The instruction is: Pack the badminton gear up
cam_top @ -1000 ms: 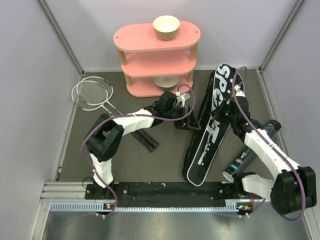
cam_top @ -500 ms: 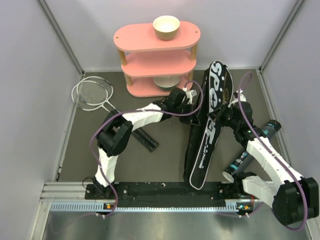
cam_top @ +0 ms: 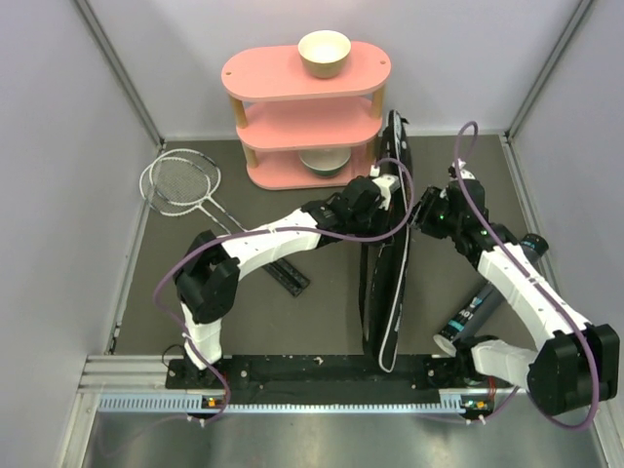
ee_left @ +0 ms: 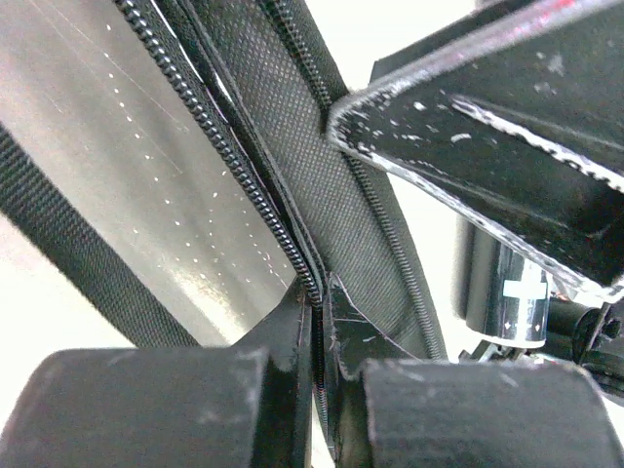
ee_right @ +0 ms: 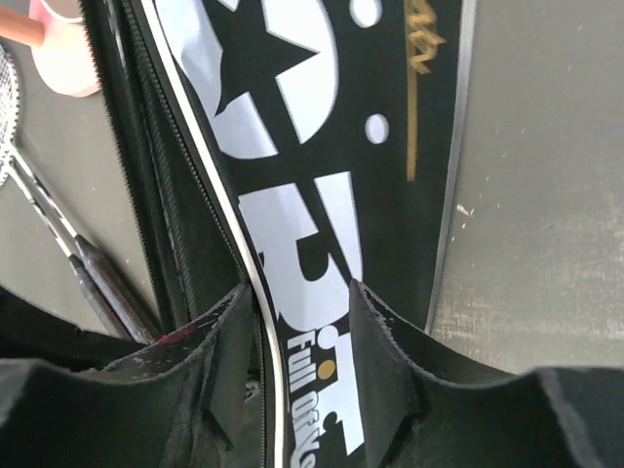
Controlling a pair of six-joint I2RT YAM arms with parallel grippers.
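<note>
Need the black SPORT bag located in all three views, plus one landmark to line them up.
Top external: the black bag stands on its edge at centre frame.
Left wrist: its zipped edge fills the middle, pinched by the left end effector.
Right wrist: its lettered face runs down the centre.
Landmark: the pink shelf shows in top external and right wrist, not in left wrist.
</note>
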